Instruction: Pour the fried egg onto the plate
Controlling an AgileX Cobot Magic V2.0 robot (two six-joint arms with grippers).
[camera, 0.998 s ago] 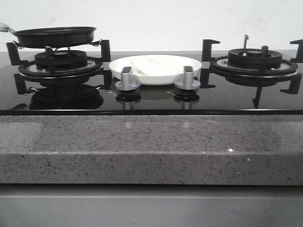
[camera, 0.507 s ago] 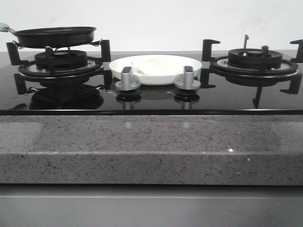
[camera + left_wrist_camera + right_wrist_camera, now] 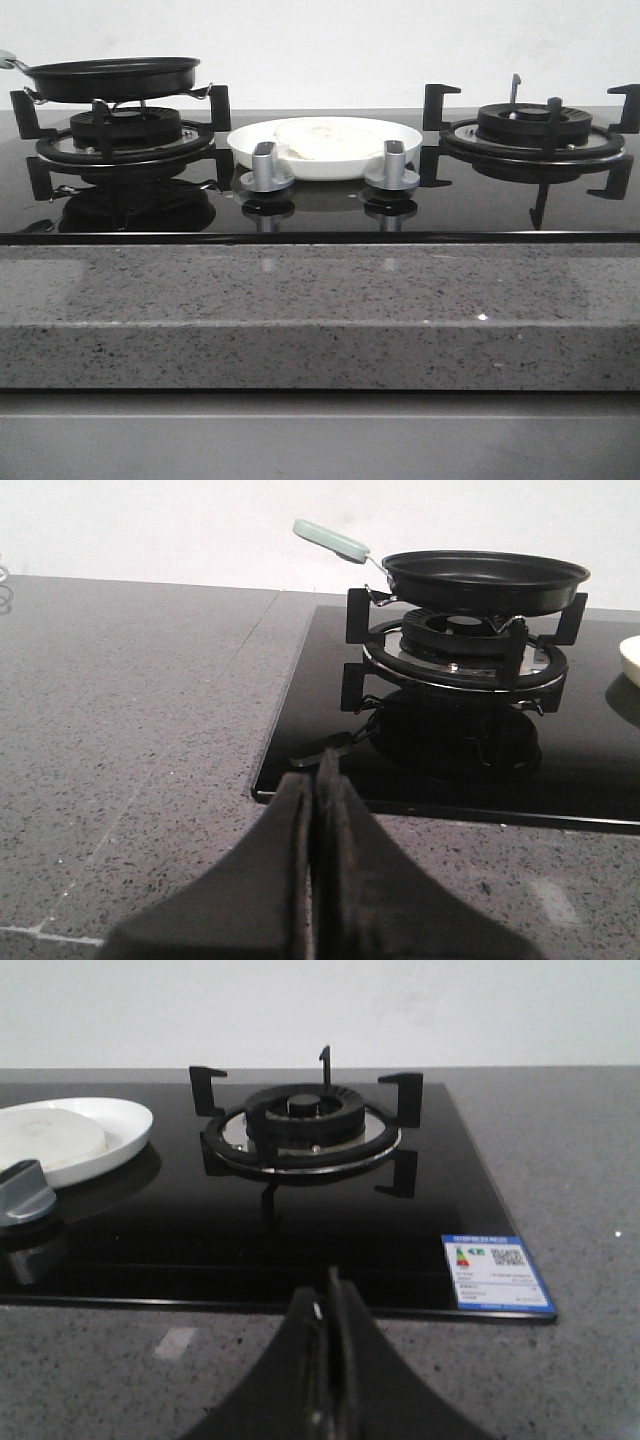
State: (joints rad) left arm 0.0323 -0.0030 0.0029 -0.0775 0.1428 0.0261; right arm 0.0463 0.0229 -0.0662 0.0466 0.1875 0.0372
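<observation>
Resting: fried egg point(image 3: 322, 139) on plate point(image 3: 395, 152) | black glass hob point(image 3: 480, 205) | both jaws pressed together

Glossy white plate point(image 3: 325, 150), pale cream fried egg point(image 3: 322, 139), black frying pan point(image 3: 486, 578) with mint-green handle point(image 3: 331, 540), black glass hob point(image 3: 250, 1230), silver knobs point(image 3: 268, 168), grey speckled counter point(image 3: 320, 315), blue-bordered sticker point(image 3: 496, 1270).

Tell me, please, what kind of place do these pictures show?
Most likely a kitchen: a black glass gas hob set in a speckled stone counter, a frying pan on the left burner, a fried egg on a plate.
</observation>
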